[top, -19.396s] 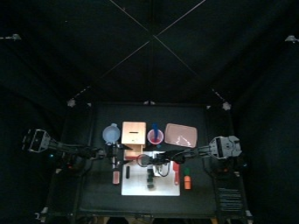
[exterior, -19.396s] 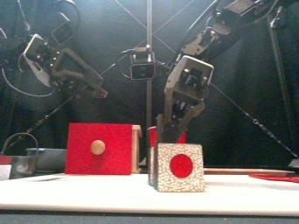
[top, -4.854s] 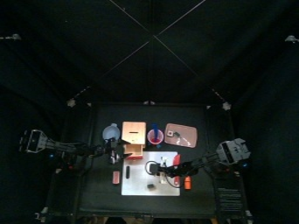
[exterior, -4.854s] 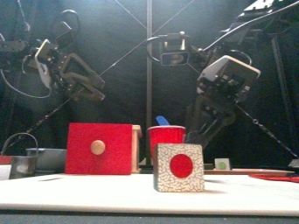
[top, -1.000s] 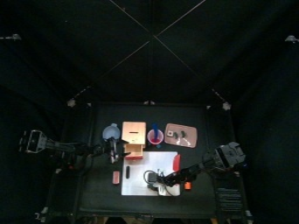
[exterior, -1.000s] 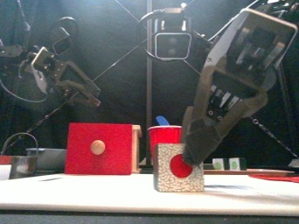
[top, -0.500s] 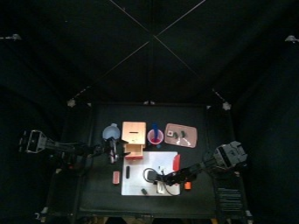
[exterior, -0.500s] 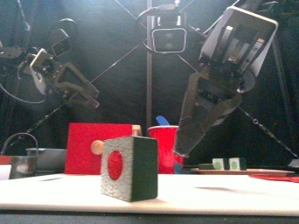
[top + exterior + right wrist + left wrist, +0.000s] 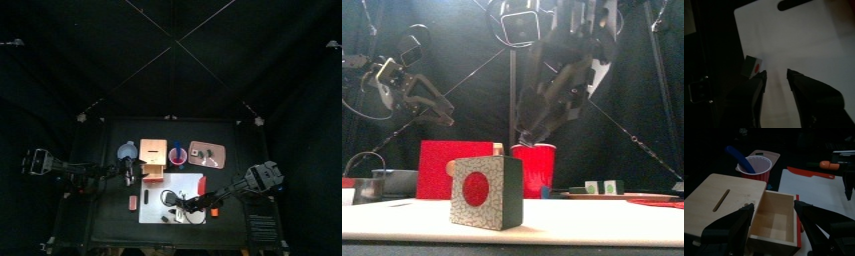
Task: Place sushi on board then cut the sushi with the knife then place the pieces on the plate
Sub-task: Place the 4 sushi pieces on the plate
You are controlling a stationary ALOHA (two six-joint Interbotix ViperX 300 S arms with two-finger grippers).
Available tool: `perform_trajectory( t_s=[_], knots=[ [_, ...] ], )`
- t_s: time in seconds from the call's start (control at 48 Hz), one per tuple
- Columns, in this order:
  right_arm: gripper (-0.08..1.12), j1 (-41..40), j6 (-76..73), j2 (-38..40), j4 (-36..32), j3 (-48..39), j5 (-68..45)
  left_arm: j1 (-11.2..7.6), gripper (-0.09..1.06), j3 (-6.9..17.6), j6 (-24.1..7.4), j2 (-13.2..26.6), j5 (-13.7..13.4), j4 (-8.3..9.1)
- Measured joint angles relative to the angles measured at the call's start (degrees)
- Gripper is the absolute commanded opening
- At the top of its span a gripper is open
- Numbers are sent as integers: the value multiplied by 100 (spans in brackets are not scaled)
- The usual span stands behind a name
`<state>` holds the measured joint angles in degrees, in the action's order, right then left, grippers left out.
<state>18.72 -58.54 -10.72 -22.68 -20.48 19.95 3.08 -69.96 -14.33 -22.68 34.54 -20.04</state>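
Observation:
One sushi piece (image 9: 486,192), speckled white with a red centre and a dark green side, stands on the white board (image 9: 183,188). In the right wrist view the piece (image 9: 753,65) lies just beside my right gripper (image 9: 775,75), whose jaws are open with only board between them. From the front, the right gripper (image 9: 520,135) hangs above and behind the piece. A red knife (image 9: 814,174) lies on the board. The pink tray (image 9: 214,160) holds small sushi pieces (image 9: 601,187). My left gripper (image 9: 771,208) is open over the wooden box's pulled-out drawer (image 9: 774,225).
The red cup (image 9: 178,155) with a blue knife (image 9: 739,159) stands between the wooden box (image 9: 154,150) and the tray. A blue-grey bowl (image 9: 127,152) sits left of the box. A small reddish thing (image 9: 132,201) lies left of the board.
The sushi piece has slid left on the board and turned. My right gripper, which was down at the piece a second ago, has lifted off it. The left arm has stayed put.

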Motion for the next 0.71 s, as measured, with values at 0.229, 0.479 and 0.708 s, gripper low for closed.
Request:
perform_trajectory(
  t_s=[0.229,0.479,0.708],
  knots=[
    [92,97,0,-563,765,615,387,0,97,0,-18,0,0,9],
    [96,132,35,-949,1283,1178,1116,9,97,-141,0,-18,-9,18],
    [96,167,70,-1169,1397,1564,1723,9,97,-149,0,-26,0,18]
  ],
)
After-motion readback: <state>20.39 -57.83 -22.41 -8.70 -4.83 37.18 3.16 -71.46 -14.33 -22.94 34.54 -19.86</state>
